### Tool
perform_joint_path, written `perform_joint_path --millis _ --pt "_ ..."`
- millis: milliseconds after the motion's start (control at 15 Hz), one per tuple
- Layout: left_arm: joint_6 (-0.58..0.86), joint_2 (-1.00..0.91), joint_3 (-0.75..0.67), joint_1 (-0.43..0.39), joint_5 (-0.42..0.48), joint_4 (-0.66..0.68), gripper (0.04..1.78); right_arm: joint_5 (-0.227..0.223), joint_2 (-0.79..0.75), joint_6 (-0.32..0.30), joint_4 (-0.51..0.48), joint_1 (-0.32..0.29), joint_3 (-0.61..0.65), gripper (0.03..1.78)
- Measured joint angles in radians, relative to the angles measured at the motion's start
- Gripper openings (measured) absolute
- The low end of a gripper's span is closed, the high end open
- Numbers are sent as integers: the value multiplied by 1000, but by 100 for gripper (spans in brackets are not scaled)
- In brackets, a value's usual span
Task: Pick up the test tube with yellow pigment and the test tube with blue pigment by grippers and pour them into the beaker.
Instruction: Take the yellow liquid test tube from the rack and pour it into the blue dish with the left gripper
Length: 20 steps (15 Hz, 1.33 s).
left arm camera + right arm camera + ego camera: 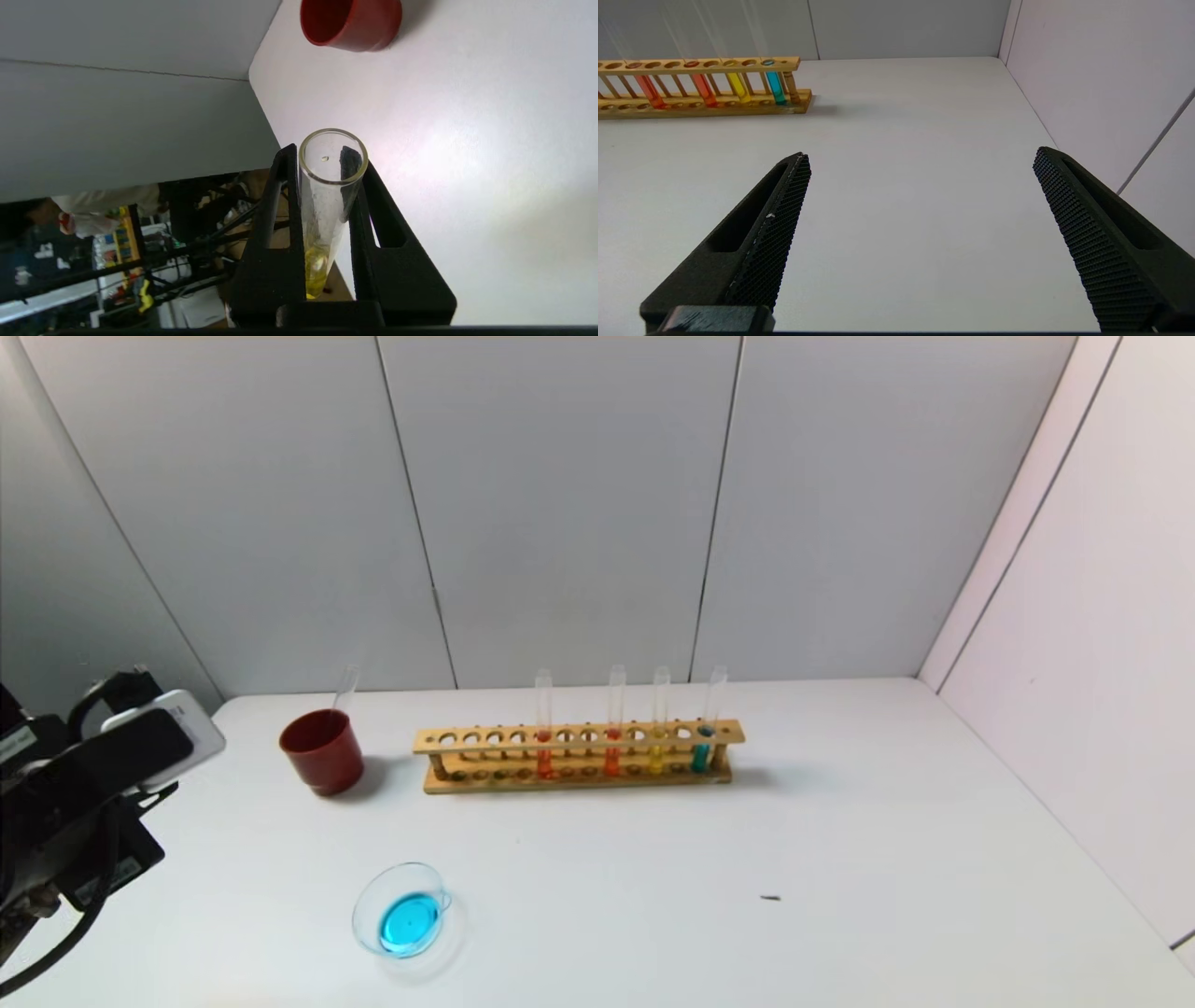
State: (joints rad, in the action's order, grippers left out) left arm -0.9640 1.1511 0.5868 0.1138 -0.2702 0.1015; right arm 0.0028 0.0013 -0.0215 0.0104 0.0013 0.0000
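At frame's left edge, left gripper (327, 186) fingers clamp a yellow tube (327, 205): thin slick glass, hold mid-body gently. Right gripper (920, 196) fingers wide, empty.

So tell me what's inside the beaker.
The beaker holds a shallow pool of blue liquid; no yellow shows in it. Its contents appear only in the head view, so nothing finer can be told.

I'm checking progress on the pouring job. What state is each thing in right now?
Left gripper: shut on a test tube with yellow pigment, a little liquid left inside.
Right gripper: open, empty.
Beaker: holds blue liquid.
Rack: four tubes upright: two orange-red, one yellow, one blue.
Red cup: upright, a clear tube in it.
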Motion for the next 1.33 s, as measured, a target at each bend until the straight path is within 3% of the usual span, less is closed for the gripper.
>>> perform_joint_path --millis 400,867,1333 --pt "-34 56 -83 32 16 111 32 0 0 0 0 0 0 174" --pt "-26 215 -134 126 8 261 32 0 0 0 0 0 0 174" --pt "-127 339 -145 199 -49 277 32 0 0 0 0 0 0 174"
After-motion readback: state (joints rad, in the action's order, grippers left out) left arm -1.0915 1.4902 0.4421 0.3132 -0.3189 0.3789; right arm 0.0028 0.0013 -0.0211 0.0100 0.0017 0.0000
